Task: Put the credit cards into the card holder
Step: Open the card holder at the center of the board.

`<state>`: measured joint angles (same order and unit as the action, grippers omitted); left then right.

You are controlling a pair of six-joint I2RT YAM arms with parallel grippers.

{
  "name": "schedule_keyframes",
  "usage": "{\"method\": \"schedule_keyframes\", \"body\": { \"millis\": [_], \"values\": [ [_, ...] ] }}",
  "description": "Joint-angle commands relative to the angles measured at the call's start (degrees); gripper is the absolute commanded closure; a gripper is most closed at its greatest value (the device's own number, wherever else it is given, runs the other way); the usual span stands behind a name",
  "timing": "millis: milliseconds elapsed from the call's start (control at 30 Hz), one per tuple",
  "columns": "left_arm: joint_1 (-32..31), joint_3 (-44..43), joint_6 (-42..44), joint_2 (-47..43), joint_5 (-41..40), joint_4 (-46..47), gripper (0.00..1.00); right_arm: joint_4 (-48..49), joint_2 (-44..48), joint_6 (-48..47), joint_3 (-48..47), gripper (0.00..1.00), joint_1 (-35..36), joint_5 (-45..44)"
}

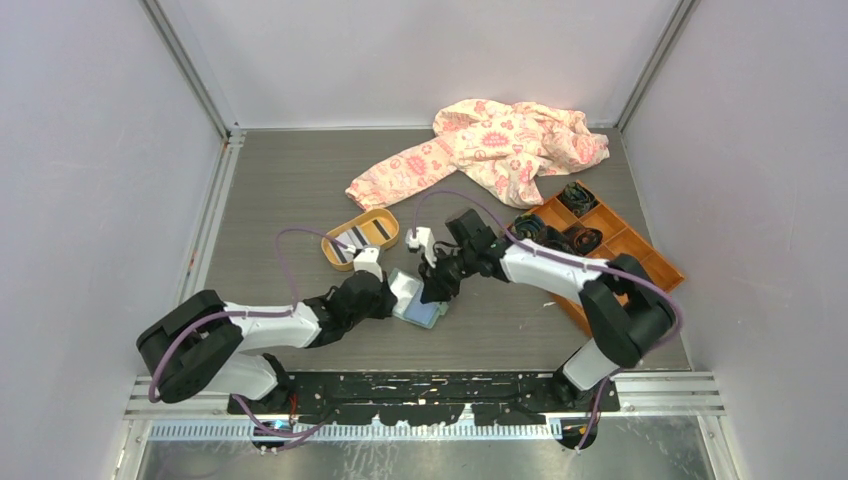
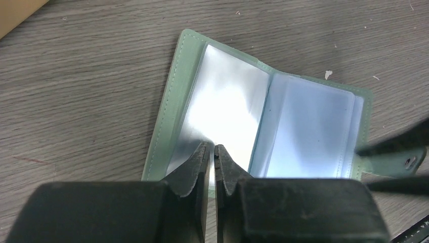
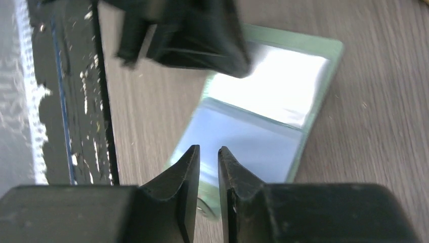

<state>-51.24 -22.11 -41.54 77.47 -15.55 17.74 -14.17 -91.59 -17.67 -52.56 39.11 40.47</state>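
Observation:
The pale green card holder [image 1: 422, 305] lies open on the table between both grippers, its clear sleeves facing up; it also shows in the left wrist view [image 2: 303, 126] and the right wrist view [image 3: 263, 131]. My left gripper [image 1: 393, 290] is shut, its tips [image 2: 213, 148] over the left page, with nothing seen between them. My right gripper [image 1: 437, 292] is open to a narrow gap [image 3: 208, 149] above the holder, with nothing between its tips. White credit cards [image 1: 362, 238] with dark stripes lie in the orange oval tray [image 1: 335, 258] behind the holder.
A pink patterned cloth [image 1: 500, 145] lies at the back. An orange compartmented box [image 1: 655, 262] with dark items stands at the right. The black base rail [image 3: 76, 126] runs close to the holder's near side.

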Motion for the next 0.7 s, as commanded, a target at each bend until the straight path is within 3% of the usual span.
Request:
{"method": "schedule_keyframes", "body": {
  "millis": [0,167,400,667],
  "values": [
    [0.3,0.6,-0.3,0.9,0.2,1.6,0.9,-1.1,6.2,-20.2,4.9,0.72,4.9,2.3],
    [0.3,1.5,-1.6,-0.7,0.9,1.7,0.9,-5.3,3.2,-27.9,3.8,0.71,9.6,-6.7],
    [0.4,4.7,-4.9,-2.0,2.5,3.6,0.9,-5.6,0.5,-33.5,4.7,0.72,10.3,-16.8],
    [0.3,6.9,-8.8,-2.6,7.2,6.7,0.9,-7.7,-2.1,-35.6,3.9,0.72,9.8,-21.7]
  ]
}}
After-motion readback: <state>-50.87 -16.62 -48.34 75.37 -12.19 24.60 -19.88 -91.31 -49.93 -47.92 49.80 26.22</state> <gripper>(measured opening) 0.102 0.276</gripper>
